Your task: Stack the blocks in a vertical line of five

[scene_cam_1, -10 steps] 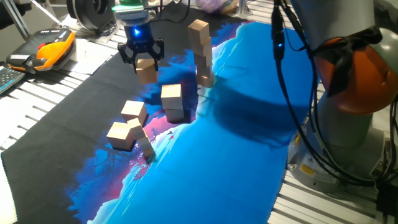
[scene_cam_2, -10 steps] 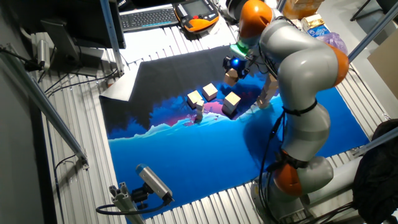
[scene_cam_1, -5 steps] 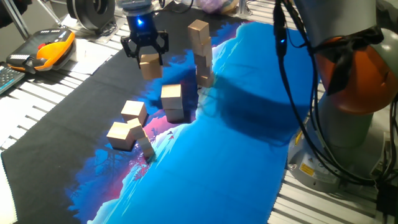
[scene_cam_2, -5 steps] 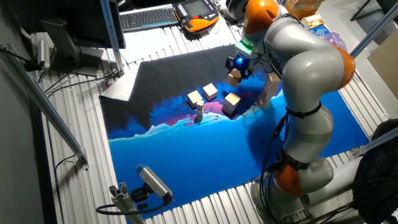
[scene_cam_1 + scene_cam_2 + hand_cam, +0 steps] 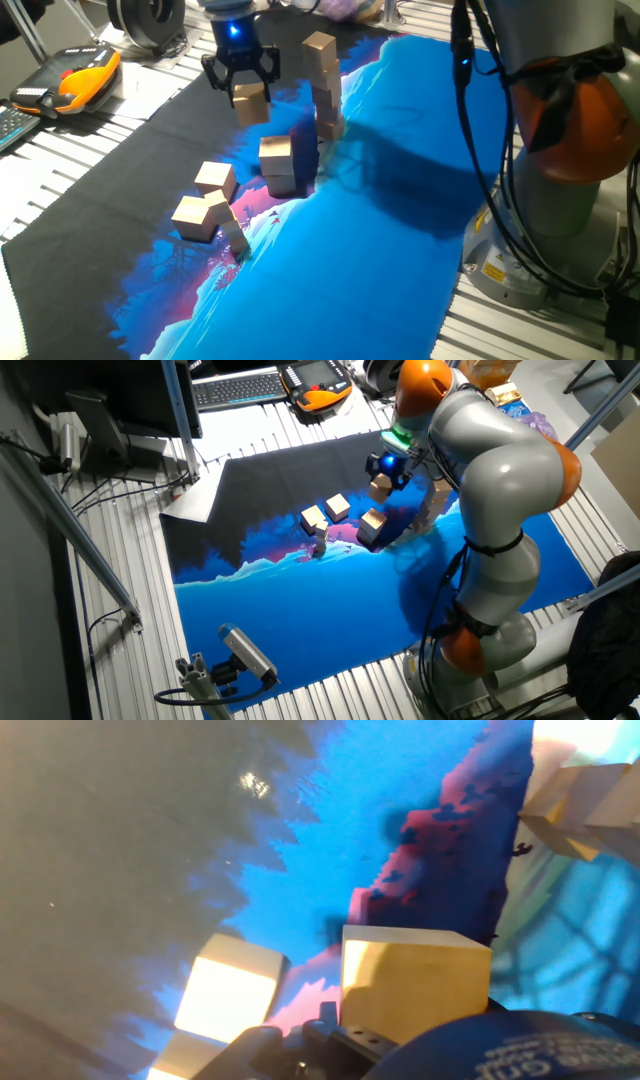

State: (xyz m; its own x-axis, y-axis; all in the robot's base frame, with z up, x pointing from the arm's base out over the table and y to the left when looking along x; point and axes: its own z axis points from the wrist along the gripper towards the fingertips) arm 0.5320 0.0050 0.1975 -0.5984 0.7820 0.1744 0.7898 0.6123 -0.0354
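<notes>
The hand (image 5: 241, 78), clamped on a wooden cube (image 5: 250, 102) held aloft, could knock the leaning stack of cubes (image 5: 323, 85) on its right over if it arrives off-centre.

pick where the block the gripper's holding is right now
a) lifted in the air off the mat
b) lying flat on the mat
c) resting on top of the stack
a, the gripper is shut on the held block, which hangs clear above the mat, left of the stack.
</notes>
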